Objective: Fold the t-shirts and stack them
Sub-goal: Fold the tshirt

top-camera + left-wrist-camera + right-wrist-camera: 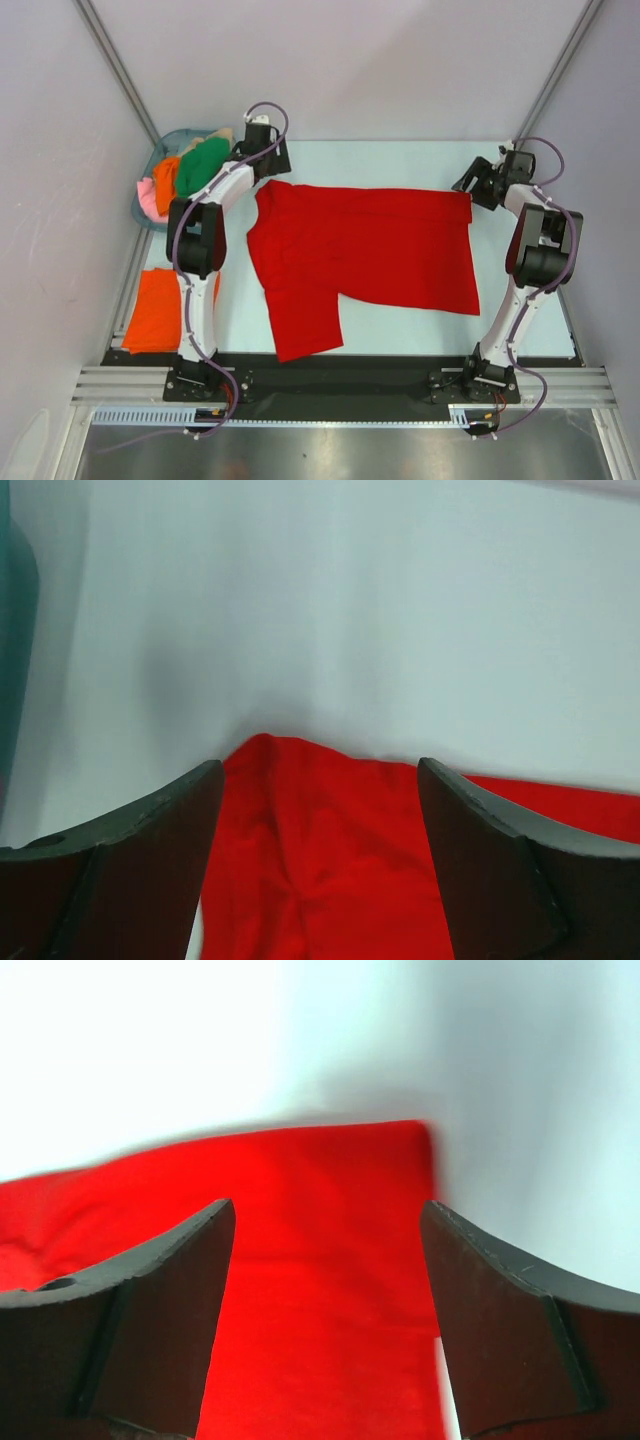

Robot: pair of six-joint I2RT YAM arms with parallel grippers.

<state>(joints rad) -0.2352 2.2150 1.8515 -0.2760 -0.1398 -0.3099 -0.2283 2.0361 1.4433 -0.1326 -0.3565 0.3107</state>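
Top external view, red t-shirt [370, 250] spread flat, long axis left-right across table [400, 160]

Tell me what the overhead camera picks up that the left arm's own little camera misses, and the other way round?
Only the top external view shows the whole spread red t-shirt, the folded orange t-shirt at the near left, the basket of more shirts, and the right end effector at the shirt's far right corner. Only the left wrist view shows the left end effector close up: fingers spread wide, a bunched corner of red cloth between them, not pinched. Both show the red shirt and the pale table.
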